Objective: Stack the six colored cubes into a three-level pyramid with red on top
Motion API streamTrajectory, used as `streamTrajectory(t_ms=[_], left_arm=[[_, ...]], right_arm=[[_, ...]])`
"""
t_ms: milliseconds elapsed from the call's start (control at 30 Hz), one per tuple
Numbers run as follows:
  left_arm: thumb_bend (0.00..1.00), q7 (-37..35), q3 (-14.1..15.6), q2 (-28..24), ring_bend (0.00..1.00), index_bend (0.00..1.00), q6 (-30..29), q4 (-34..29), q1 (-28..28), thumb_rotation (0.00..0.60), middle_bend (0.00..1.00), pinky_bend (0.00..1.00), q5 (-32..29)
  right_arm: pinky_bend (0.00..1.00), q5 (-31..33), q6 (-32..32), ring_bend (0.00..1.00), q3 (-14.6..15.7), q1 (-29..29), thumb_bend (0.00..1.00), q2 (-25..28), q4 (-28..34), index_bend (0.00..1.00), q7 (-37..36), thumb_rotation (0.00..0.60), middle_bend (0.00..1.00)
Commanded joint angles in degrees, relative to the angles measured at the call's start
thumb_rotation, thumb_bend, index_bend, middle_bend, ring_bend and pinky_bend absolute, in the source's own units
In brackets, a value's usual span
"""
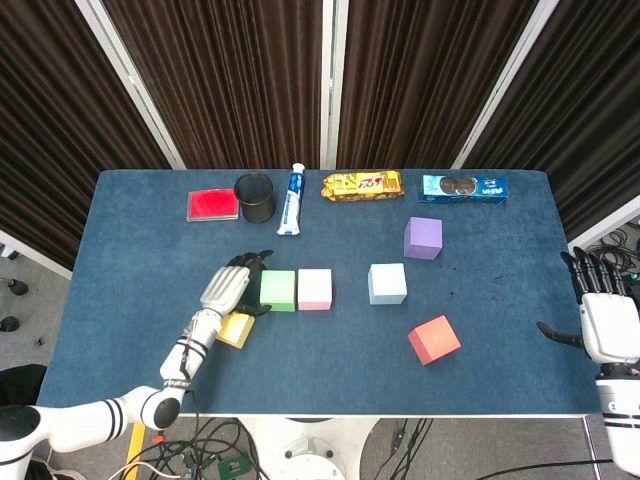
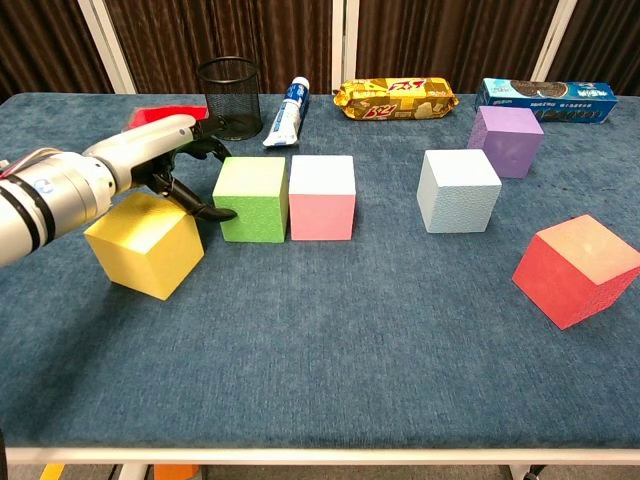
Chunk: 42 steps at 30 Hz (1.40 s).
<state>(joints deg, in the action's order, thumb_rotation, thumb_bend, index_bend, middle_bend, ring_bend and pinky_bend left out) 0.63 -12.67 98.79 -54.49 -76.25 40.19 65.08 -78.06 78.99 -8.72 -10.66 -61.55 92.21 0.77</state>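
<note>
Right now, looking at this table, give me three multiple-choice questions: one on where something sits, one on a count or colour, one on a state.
1. What touches the green cube's right side?
A. pink cube
B. purple cube
C. red cube

2. How many cubes are on the table?
A. four
B. five
C. six

3. What is the left robot hand doing?
A. lifting the yellow cube
B. resting fingers against the green cube
C. holding the toothpaste

Answers: 1 A, the pink cube sits flush beside it. 2 C, with yellow, light blue, purple and red. 3 B, its thumb is at that cube's front face, its other fingers at the back.
</note>
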Motion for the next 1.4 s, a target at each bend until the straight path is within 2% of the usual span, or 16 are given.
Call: streamTrajectory(t_ms=[33, 233, 833, 1400], left_arm=[[0.29, 0.0, 0.0, 0.0, 0.09, 0.09, 0.1, -0.1, 0.1, 0.600, 0.53, 0.13, 0.2], [0.27, -0.4, 0.3, 0.0, 0.09, 0.09, 0.1, 0.0, 0.0, 0.600, 0.48, 0.12, 0.8], [0.25, -2.2, 0.3, -0.9, 0.09, 0.08, 1.3, -0.2, -0.1, 0.600, 0.19, 0.12, 1.4], [0.24, -2.9, 0.5, -2.6, 0.08, 0.08, -0.1, -3.6, -0.7, 0.600, 0.17, 0.12, 3.1]], right_arm=[[0.00, 0.0, 0.0, 0.00, 0.0, 0.0, 0.00, 0.0, 0.0, 0.00, -0.1, 0.600, 0.00], [0.00, 0.0, -0.1, 0.00, 0.0, 0.0, 0.00, 0.0, -0.1, 0.00, -0.2, 0.600, 0.00], [0.00, 0.0, -0.1, 0.00, 0.1, 0.0, 0.00, 0.1, 0.0, 0.00, -0.2, 0.600, 0.00], [0.00, -0.3, 0.1, 0.00, 0.1, 0.1, 0.00, 0.4, 0.4, 0.00, -0.1, 0.600, 0.00]])
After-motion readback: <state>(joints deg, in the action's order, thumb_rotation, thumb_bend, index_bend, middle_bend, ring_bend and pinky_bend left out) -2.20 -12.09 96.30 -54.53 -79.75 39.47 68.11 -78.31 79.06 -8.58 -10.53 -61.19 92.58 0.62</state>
